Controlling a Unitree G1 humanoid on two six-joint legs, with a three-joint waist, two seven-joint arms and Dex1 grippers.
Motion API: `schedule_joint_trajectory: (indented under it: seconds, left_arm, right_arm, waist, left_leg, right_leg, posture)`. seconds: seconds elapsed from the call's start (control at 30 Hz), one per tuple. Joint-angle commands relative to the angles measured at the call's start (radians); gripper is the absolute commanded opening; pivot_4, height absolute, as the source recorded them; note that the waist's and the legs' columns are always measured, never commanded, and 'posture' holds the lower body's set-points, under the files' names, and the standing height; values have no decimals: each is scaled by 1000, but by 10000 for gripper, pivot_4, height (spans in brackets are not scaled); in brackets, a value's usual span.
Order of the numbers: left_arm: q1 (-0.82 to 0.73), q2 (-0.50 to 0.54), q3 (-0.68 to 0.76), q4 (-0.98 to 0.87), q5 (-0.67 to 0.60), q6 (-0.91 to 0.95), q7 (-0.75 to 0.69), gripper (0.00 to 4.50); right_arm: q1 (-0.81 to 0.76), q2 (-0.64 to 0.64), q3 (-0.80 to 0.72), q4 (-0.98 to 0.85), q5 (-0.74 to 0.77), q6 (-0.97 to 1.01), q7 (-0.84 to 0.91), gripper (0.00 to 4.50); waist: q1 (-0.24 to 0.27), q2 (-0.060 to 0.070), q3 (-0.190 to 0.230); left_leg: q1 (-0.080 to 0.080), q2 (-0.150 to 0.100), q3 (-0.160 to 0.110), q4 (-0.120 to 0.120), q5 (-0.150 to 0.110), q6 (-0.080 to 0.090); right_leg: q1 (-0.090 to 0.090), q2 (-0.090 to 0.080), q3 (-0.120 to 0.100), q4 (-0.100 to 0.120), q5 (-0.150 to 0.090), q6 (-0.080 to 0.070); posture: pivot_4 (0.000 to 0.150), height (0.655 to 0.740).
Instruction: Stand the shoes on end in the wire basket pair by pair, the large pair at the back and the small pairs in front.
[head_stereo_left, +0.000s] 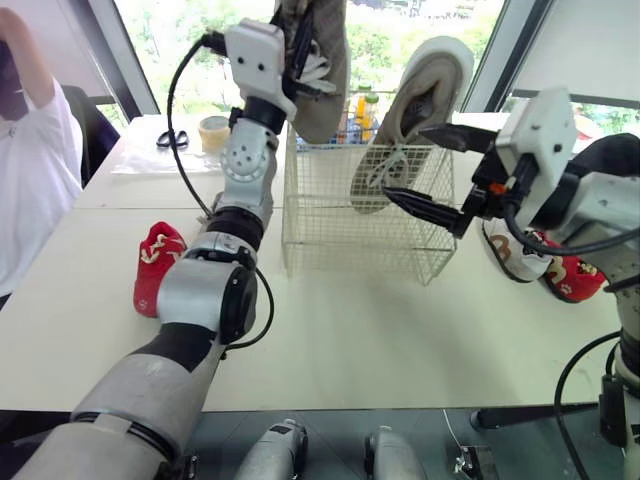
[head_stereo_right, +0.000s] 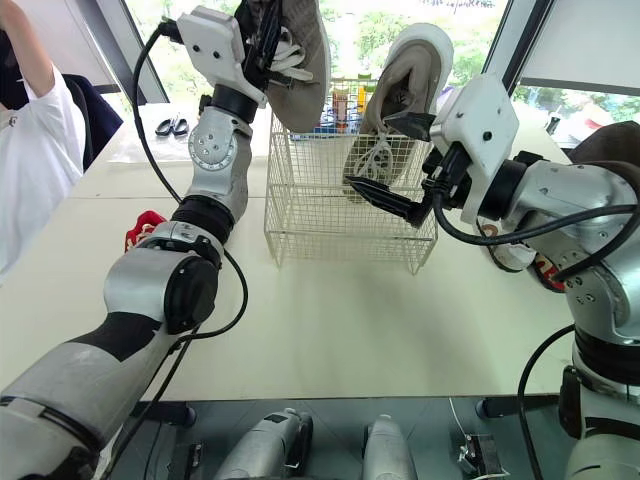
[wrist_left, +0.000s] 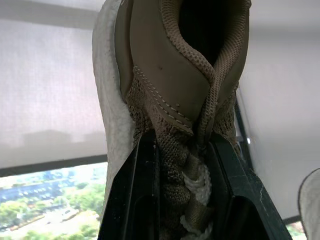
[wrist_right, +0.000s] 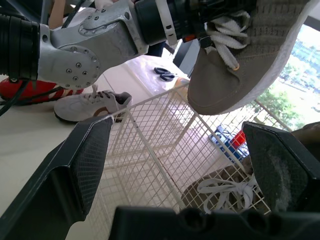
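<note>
One large tan shoe (head_stereo_left: 420, 110) stood on end in the wire basket (head_stereo_left: 340, 240). Its toe was down and its heel was up, and it leaned against the basket's right side with its upper half above the rim. The other large tan shoe (head_stereo_left: 328, 90) hung toe-down over the basket's rear left corner, its toe about level with the rim. The left hand (wrist_left: 182, 155) was clamped on it, one black finger on each side of the laces and tongue.

The right hand (head_stereo_left: 405, 162) hovered at the basket's right side, just beside the standing shoe. Its fingers were spread wide apart and held nothing.

The basket sat around the middle of the table (head_stereo_left: 380, 340). Toward the left edge lay a small red shoe (head_stereo_left: 155, 265), and in the right wrist view a small white shoe (wrist_right: 90, 105) lay just beside it. Toward the right edge, partly hidden behind the right arm, lay another small white shoe (head_stereo_left: 510, 255) and another red one (head_stereo_left: 572, 282), close together.

Near the far left corner were a pair of scissors (head_stereo_left: 172, 139) and a roll of tape (head_stereo_left: 213, 132). A person in a white shirt (head_stereo_left: 30, 170) was at the table's left edge.
</note>
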Motion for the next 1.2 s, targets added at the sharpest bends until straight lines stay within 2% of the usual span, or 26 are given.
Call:
schedule_joint_trajectory:
  seconds: [0.03,0.17,0.33,0.4,0.43,0.5,0.57,0.6,0.67,0.77,0.87,1.03,1.2]
  left_arm:
    - [89,-36,-8,51,-40,178,-173,6180]
    - [104,-16,-3,10,-77,219,-234,6180]
    - [80,-8,-10,8,-75,185,-218,6180]
    - [62,-15,-9,14,-74,146,-198,16447]
    - [52,-19,-6,19,-75,127,-190,19730]
    - [32,-25,-6,31,-67,88,-171,31354]
    - [12,-31,-11,47,-50,41,-145,41272]
    - [5,-32,-16,54,-36,14,-127,44155]
    - [-10,-35,-23,71,-16,5,-80,44155]
    - [-22,-40,-24,82,-9,30,-71,44155]
    - [-17,-39,-29,80,-2,50,-81,44155]
    - [27,-22,-2,40,-58,97,-183,44155]
    - [110,19,21,-128,-180,253,-393,44155]
  right_arm:
    - [0,-10,-42,-36,15,-2,-17,45000]
    - [5,-6,-41,-39,18,-6,-28,45000]
    - [1,1,-28,-33,21,-16,-35,45000]
    - [-2,2,-23,-30,21,-20,-35,45000]
    - [-3,3,-21,-28,20,-21,-35,45000]
    - [-6,5,-16,-27,19,-24,-34,45000]
    - [-8,6,-12,-25,18,-26,-34,45000]
    - [-9,6,-12,-24,17,-26,-34,45000]
    - [-11,8,-8,-25,15,-26,-36,45000]
    - [-13,8,-7,-31,18,-22,-43,45000]
    - [-8,5,-12,-39,21,-17,-51,45000]
    - [12,-4,-30,-53,29,-6,-63,45000]
    - [64,-30,-78,-64,40,8,-65,45000]
  waist:
    - [0,-1,-3]
    - [0,-1,-6]
    - [1,-1,-7]
    - [1,-1,-7]
    - [2,-1,-7]
    - [3,-2,-6]
    - [-3,-3,-5]
    - [-4,-3,-5]
    - [-12,-4,-5]
    - [-12,-3,-5]
    - [-10,-3,-5]
    - [-8,-3,-5]
    - [-9,-3,-5]
  left_leg:
    - [3,0,0,0,-1,1]
    - [11,-1,0,-1,-3,4]
    - [11,-1,0,-2,-4,4]
    - [11,-1,-1,-2,-4,5]
    - [11,-1,-1,-2,-4,5]
    - [11,-1,-1,-2,-4,5]
    - [4,-1,-1,-1,-3,5]
    - [-3,-1,-1,0,-3,4]
    - [-14,-1,1,2,0,0]
    - [-23,-1,2,2,4,-6]
    - [-22,-1,2,2,4,-6]
    - [-22,-1,2,2,3,-4]
    - [-22,-1,2,2,4,-6]
  right_leg:
    - [3,0,0,-1,-1,1]
    - [9,-1,0,-5,-2,3]
    - [10,-1,0,-8,-2,3]
    - [10,-1,0,-9,-2,3]
    - [11,-1,0,-10,-2,3]
    - [10,-1,0,-10,-2,3]
    - [8,0,0,-9,0,4]
    - [1,0,0,-9,1,4]
    - [-13,-1,2,-3,2,4]
    - [-25,-1,2,2,2,4]
    - [-25,-1,2,2,2,4]
    - [-25,-1,2,2,2,4]
    - [-25,-1,2,2,2,4]
  posture:
    - [1500,7400]
    - [1500,7400]
    - [1500,7400]
    - [1500,7400]
    - [1500,7400]
    - [1500,7400]
    - [1500,7400]
    - [1500,7400]
    - [1500,7400]
    - [1500,7400]
    - [1500,7400]
    - [1500,7400]
    - [1500,7400]
